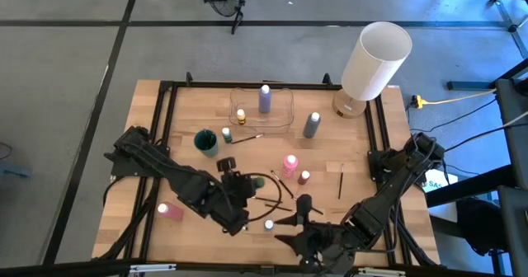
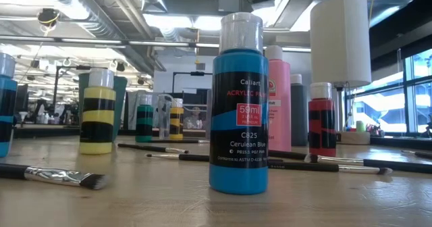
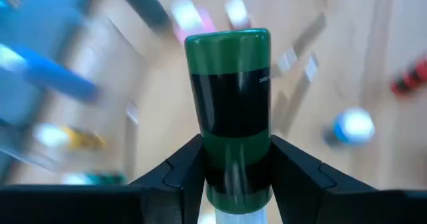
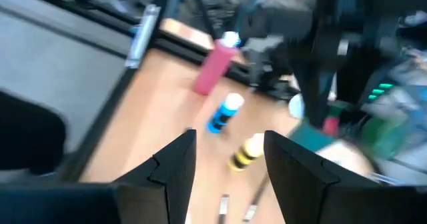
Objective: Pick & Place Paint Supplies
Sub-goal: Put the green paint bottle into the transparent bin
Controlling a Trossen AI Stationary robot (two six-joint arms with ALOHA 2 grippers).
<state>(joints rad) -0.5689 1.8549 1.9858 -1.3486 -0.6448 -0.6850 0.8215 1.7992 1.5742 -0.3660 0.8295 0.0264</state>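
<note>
Left end effector clamps green bottle (upside down).

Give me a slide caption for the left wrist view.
Left gripper clamps a green paint bottle between its fingers.

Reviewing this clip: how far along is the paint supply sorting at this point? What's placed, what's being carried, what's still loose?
Done: a purple bottle and a small yellow bottle stand in the clear tray. In hand: the left gripper is shut on a green bottle. The right gripper is open and empty. Left: a grey bottle, pink bottles, a blue bottle and several brushes remain on the table.
</note>
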